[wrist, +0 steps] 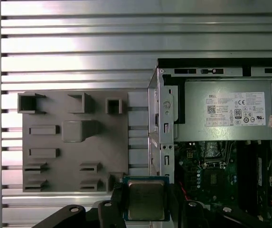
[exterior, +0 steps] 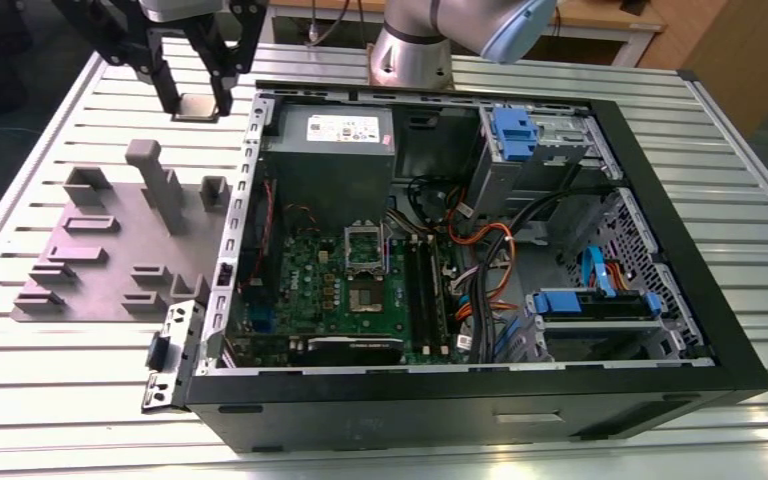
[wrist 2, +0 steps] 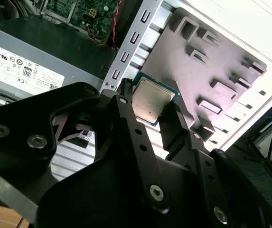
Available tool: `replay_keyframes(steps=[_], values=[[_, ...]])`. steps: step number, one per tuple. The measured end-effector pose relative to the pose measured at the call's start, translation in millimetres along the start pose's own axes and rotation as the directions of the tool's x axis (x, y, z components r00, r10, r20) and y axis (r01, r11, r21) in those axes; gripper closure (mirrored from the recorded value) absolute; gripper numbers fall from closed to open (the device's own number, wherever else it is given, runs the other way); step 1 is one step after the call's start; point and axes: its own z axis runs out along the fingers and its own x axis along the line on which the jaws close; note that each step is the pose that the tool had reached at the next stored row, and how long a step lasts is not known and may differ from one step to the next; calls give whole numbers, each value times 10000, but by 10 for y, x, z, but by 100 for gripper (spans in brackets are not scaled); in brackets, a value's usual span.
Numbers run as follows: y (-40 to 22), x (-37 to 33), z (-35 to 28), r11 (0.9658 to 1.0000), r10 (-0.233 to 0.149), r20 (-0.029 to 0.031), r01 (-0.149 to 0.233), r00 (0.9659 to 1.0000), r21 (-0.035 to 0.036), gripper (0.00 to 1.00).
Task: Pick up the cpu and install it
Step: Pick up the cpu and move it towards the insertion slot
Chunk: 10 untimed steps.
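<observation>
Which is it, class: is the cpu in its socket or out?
Out. The jaws hold the cpu by its edges, in the air beside the case, near the grey fixture.

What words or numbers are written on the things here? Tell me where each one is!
White label on the grey power supply box: "DELL" at the top and an "80" in a little badge; the other rows of print and little symbols are too small to read.
Small pink sticker at the label's edge: too small to read.
The cpu, held in the gripper: no readable marking on its metal top.
Grey fixture: no writing.
</observation>
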Motion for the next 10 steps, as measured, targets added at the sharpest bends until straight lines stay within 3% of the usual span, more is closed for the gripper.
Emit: replay_keyframes(steps=[10], values=[[-7,-33,1,10000,-1,-1,1,10000,1,53]])
